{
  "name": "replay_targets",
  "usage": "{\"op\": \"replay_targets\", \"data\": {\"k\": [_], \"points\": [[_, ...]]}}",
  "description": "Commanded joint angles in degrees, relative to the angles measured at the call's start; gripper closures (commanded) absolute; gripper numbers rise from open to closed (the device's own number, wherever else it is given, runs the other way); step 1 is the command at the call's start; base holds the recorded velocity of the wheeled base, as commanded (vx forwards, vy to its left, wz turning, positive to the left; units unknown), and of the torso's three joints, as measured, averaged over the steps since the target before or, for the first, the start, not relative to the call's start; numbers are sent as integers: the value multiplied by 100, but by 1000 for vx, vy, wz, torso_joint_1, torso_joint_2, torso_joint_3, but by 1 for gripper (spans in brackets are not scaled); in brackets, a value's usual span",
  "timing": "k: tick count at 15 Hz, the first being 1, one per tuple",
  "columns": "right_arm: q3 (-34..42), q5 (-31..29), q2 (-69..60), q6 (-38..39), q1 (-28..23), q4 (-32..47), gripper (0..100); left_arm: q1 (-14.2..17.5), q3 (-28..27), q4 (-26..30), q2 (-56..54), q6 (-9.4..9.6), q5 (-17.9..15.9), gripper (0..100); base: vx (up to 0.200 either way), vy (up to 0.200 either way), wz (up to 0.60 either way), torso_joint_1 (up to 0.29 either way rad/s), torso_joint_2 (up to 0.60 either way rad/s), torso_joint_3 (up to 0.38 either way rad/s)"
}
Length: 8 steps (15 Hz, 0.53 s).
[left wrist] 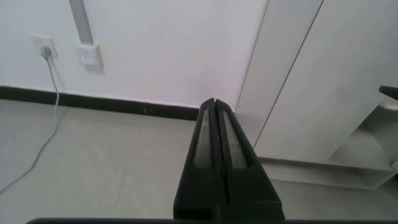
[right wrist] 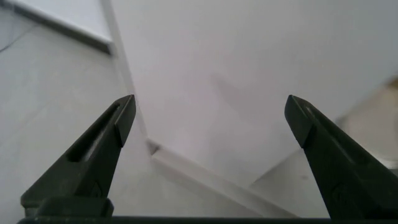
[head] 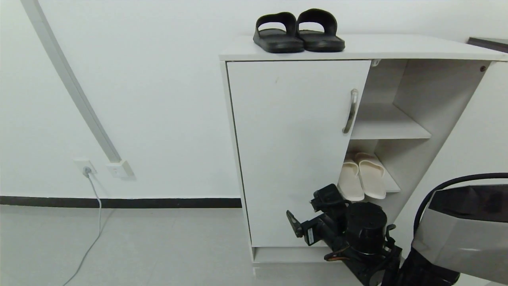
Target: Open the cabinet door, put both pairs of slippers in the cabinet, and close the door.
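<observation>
A white cabinet (head: 357, 45) stands against the wall. Its left door (head: 293, 151) with a metal handle (head: 351, 110) is closed, and its right door (head: 474, 131) is swung open. A black pair of slippers (head: 298, 32) sits on the cabinet top. A cream pair of slippers (head: 362, 176) lies on the lower shelf inside. My right gripper (head: 311, 210) is open and empty, low in front of the closed left door, just left of the cream pair. Its fingers (right wrist: 93, 155) frame the door's lower part (right wrist: 249, 74). My left gripper (left wrist: 215, 109) is shut and empty, pointing nearly level toward the wall beside the cabinet (left wrist: 323, 81).
The upper shelf (head: 387, 127) is bare. A wall socket with a grey cable (head: 93, 198) and a slanted cable duct (head: 71, 87) lie to the left. Grey tiled floor (head: 139, 242) stretches left of the cabinet.
</observation>
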Motion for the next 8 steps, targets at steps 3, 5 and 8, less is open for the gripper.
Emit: {"op": "replay_targets", "data": {"k": [3, 5, 8], "points": [[9, 8, 25, -2, 20, -92, 0, 4, -4, -9, 7, -2, 1, 100, 0, 0, 0, 36, -539, -360], [9, -1, 34, -2, 20, -100, 0, 4, -4, -9, 7, -2, 1, 100, 0, 0, 0, 110, -471, -352], [9, -1, 51, -2, 20, -100, 0, 4, -4, -9, 7, -2, 1, 100, 0, 0, 0, 123, -461, -341]]}}
